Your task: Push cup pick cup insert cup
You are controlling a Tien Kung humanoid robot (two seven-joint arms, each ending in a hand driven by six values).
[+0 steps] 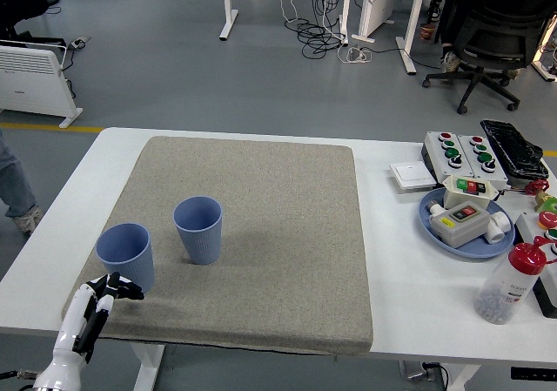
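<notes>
Two blue cups stand upright on the grey mat [278, 225]. One cup [126, 257] is near the mat's front left corner. The other cup [198, 229] stands a little to its right and farther back, apart from it. My left hand [103, 297] comes in at the bottom left, white with black fingers, spread and holding nothing. It is just in front of and below the left cup, not touching it. My right hand is out of view.
A blue dish [466, 221] with plastic bottles, a clear bottle with a red cap [509, 282], a control box [461, 151] and a white switch plate [412, 176] sit on the table's right side. A person's leg [10, 178] shows at the left edge.
</notes>
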